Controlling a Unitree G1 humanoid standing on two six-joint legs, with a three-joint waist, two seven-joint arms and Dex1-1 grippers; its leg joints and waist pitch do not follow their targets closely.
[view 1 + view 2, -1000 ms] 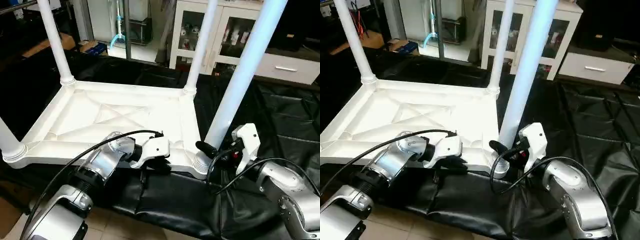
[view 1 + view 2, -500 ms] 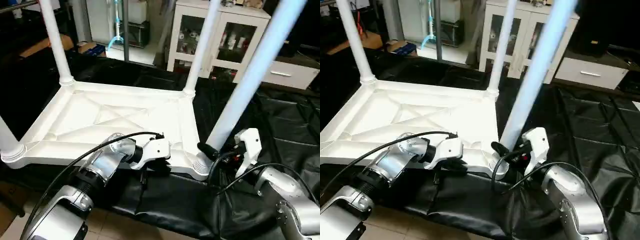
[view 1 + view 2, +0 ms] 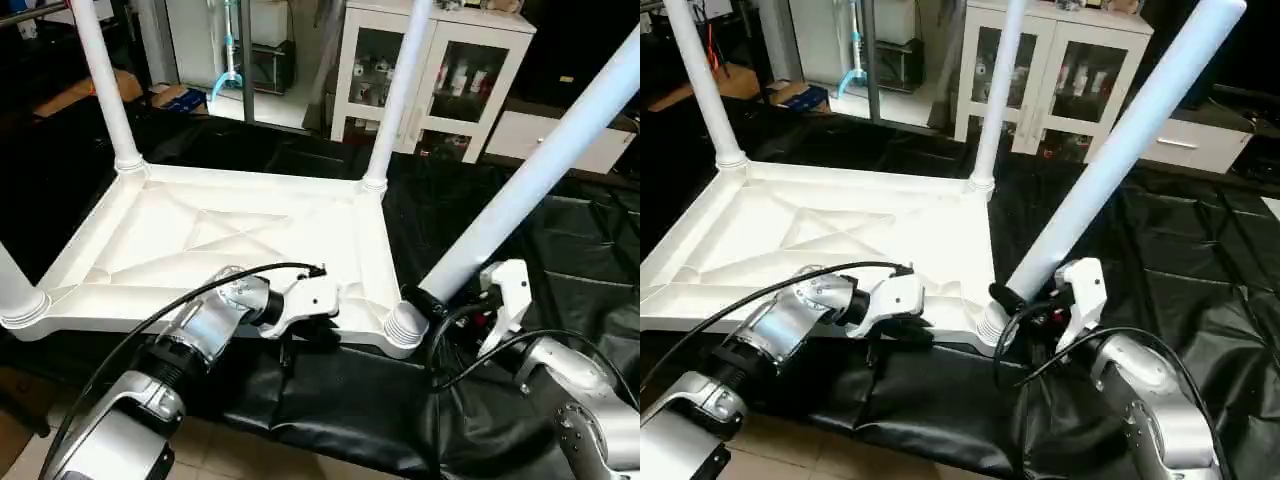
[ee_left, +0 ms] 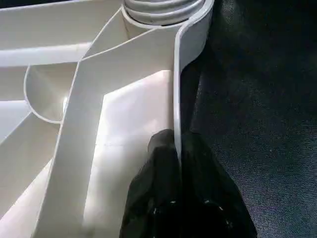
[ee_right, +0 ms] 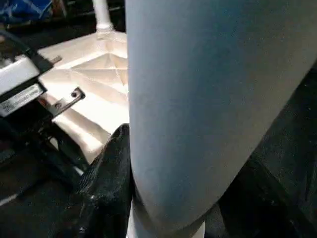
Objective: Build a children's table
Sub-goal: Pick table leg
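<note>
Leg four, clamped low by right gripper, leans outward in near corner socket of upturned tabletop whose near rim is pinched by left gripper; next: stand it upright, press home.

The tilted leg runs past the picture's edge, and the ribbed corner socket stays in view.

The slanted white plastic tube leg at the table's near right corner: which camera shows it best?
The right eye view: the slanted white tube leg runs almost whole from its foot to its tip, the right gripper clamped low on it. The left eye view cuts off its top. The right wrist view has a close stretch of tube; the left wrist view has the ribbed corner socket.
</note>
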